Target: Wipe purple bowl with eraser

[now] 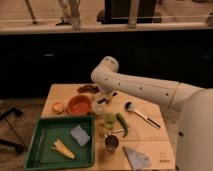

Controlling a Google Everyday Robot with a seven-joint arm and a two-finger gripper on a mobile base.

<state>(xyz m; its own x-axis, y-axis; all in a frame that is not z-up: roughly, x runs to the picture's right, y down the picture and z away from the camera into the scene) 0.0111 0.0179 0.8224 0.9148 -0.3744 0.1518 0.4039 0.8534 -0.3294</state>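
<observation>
Gripper [103, 98] beside orange bowl [79, 104] — dark reddish-brown bunch just behind, finger spread unclear

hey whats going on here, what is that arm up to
A white robot arm is bent low over a light wooden table. Its gripper sits just right of the round orange-red bowl, near the back of the table where a dark reddish-brown lumpy bunch lies. A green plastic tray at front left holds a grey-blue square sponge. The eraser isn't clearly visible.
</observation>
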